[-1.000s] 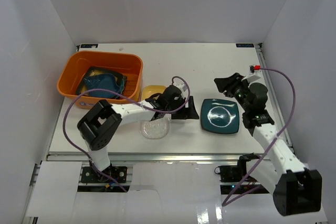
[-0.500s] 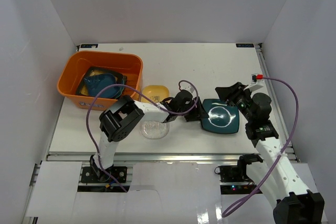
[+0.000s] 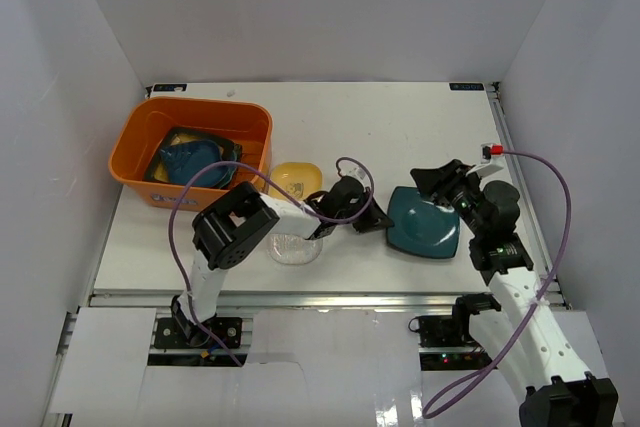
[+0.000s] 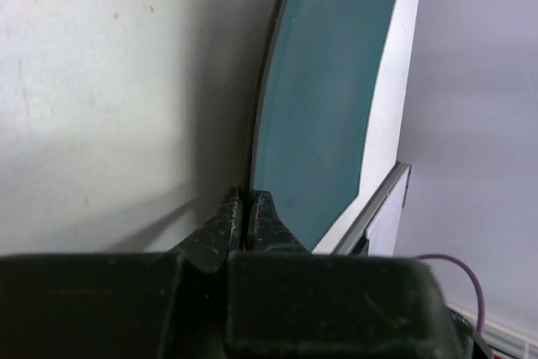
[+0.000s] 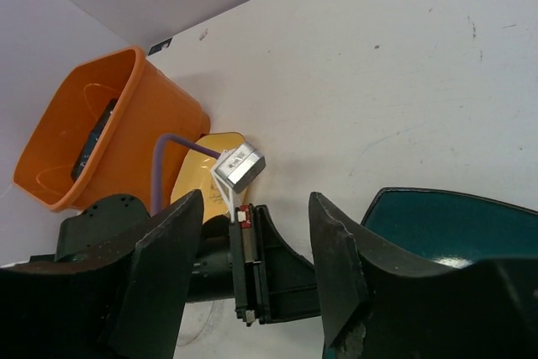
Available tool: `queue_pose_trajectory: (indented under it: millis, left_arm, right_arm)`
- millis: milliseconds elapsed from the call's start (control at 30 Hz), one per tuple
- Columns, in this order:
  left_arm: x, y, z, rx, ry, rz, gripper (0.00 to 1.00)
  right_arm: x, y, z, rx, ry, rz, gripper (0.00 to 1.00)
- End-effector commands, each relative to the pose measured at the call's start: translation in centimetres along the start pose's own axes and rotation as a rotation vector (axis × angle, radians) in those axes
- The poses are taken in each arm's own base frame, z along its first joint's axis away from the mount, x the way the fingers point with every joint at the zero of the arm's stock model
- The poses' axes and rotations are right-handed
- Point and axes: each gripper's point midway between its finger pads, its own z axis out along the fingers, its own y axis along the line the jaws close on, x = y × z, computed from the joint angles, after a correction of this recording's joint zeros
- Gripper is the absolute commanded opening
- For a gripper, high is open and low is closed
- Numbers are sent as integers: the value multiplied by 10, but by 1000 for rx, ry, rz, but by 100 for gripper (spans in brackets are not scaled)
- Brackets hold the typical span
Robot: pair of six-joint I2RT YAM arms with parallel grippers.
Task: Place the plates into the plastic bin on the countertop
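Note:
The square dark teal plate [image 3: 425, 224] lies right of centre on the countertop [image 3: 400, 127], its left edge lifted a little. My left gripper [image 3: 377, 219] is shut on that edge; the left wrist view shows the thin rim [image 4: 324, 115] pinched between the fingertips [image 4: 261, 208]. My right gripper [image 3: 440, 182] hovers open over the plate's far side, holding nothing; its wrist view shows the plate [image 5: 445, 224] and the left gripper [image 5: 269, 266] between its fingers [image 5: 168, 258]. The orange plastic bin [image 3: 135, 142] at far left holds stacked plates [image 3: 195, 159].
A small yellow square plate [image 3: 295, 179] sits beside the bin's right wall. A clear glass round plate [image 3: 295, 247] lies near the front edge under my left forearm. White walls enclose the table on three sides. Purple cables loop over both arms.
My left gripper slid right to the teal plate's left edge and closed on it, tipping that edge up. The right gripper came nearer over the plate and opened wider.

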Motion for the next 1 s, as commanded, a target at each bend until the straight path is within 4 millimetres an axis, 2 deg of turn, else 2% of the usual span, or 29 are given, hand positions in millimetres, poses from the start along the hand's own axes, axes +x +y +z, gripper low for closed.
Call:
queue_pose_trajectory:
  millis: [0, 67, 100, 133, 167, 233, 267, 333, 367, 433, 467, 500, 533, 567, 600, 633, 667, 733, 767, 967]
  left_arm:
    - [-9, -16, -36, 12, -36, 110, 0]
    - [-26, -43, -54, 86, -70, 144, 0]
    - [-33, -59, -64, 132, -75, 161, 0]
    - [-47, -87, -85, 205, -112, 181, 0]
    - [-64, -97, -98, 242, -144, 186, 0]
    - [-81, -120, -125, 333, -158, 195, 0]
    - [-106, -132, -151, 379, -211, 175, 0]
    - [-121, -141, -181, 450, -219, 173, 0]
    - [-143, -146, -210, 477, -282, 176, 0]
    - [-157, -141, -238, 477, -309, 168, 0]
    - [-178, -142, -272, 485, -391, 180, 0]
    - [-186, -138, -290, 474, -436, 192, 0]
    - [-191, -123, -300, 420, -455, 174, 0]
    - [-217, -104, -323, 351, -552, 157, 0]
    - [-222, -103, -349, 327, -616, 174, 0]
    - [-227, -84, -360, 255, -640, 153, 0]
    - [-246, -57, -386, 182, -731, 117, 0]
    - [-253, -26, -422, 83, -817, 70, 0]
    - [-263, -5, -448, 17, -906, 40, 0]
    - [-274, 64, -481, -296, -1091, -49, 0]
  right_arm:
    - [-15, 18, -8, -56, -28, -34, 60]
    - [-22, 25, -12, -70, -42, -46, 66]
    - [-26, 32, -17, -90, -52, -61, 73]
    - [-36, 39, -21, -104, -74, -75, 76]
    - [-41, 44, -25, -112, -88, -83, 79]
    - [-51, 51, -32, -120, -117, -100, 82]
    - [-56, 55, -36, -123, -133, -105, 82]
    - [-60, 58, -40, -132, -152, -107, 82]
    - [-57, 56, -39, -131, -147, -103, 82]
    - [-53, 55, -37, -137, -134, -94, 82]
    - [-48, 52, -35, -133, -124, -89, 82]
    - [-44, 50, -33, -136, -108, -85, 82]
    - [-42, 50, -32, -140, -106, -81, 82]
    - [-41, 49, -30, -141, -102, -79, 82]
    - [-33, 46, -28, -142, -79, -73, 83]
    - [-30, 44, -26, -143, -68, -69, 82]
    - [-28, 43, -24, -143, -58, -66, 83]
    - [-16, 38, -20, -143, -21, -57, 83]
    - [-11, 35, -17, -147, -7, -51, 83]
    - [4, 29, -6, -153, 57, -48, 83]
